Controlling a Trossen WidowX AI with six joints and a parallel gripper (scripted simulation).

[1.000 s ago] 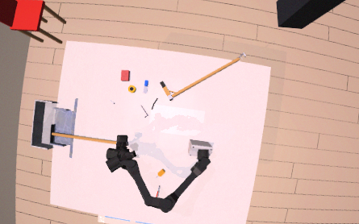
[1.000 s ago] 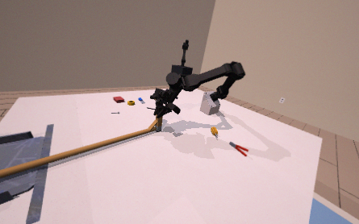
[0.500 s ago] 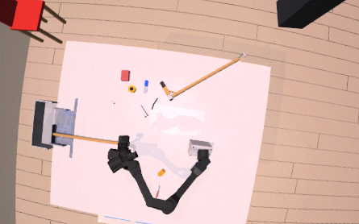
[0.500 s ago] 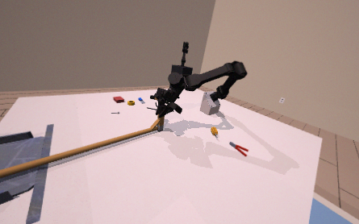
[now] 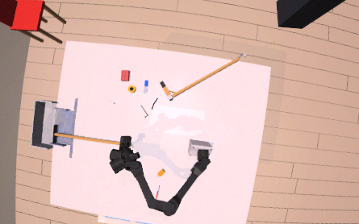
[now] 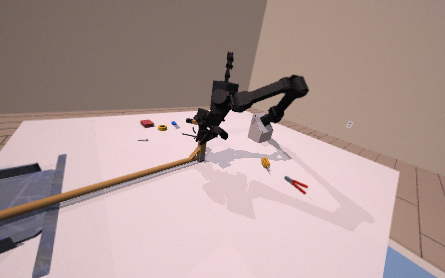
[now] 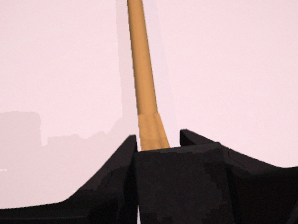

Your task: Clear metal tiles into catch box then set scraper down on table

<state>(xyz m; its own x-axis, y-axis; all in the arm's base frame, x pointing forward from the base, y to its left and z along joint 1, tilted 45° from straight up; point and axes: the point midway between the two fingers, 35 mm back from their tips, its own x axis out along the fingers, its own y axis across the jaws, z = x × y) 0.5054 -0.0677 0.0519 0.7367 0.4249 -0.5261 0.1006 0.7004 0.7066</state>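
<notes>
Running this from my end, I had the scraper (image 5: 86, 138) (image 6: 100, 186) (image 7: 143, 65) in the gripper (image 5: 126, 141) (image 6: 202, 142) (image 7: 158, 139), fingers closed on the butt of its wooden handle. From above, the shaft ran away from the fingers toward the steel plate (image 5: 66, 118) (image 6: 30, 185), with its far end over the plate, close to the catch box (image 5: 49, 117). So the whole tool lay out ahead of my grip, long axis pointing nearly straight at the box, only slightly skewed.

That line was what mattered, imo. Any more pushing needed to go along the shaft, because a small twist at my end would've swung the far tip wide and maybe into a side wall. Only one arm on this rig, so no second hand to steady it.

I couldn't make out any tiles on the plate, so I couldn't tell whether the sweep was finished. If it was, my guess was pull straight back along the same axis, get the tip clear of the plate, then lower the thing onto the table (image 5: 222, 181) (image 6: 125, 240) (image 7: 50, 60) before letting go.
</notes>
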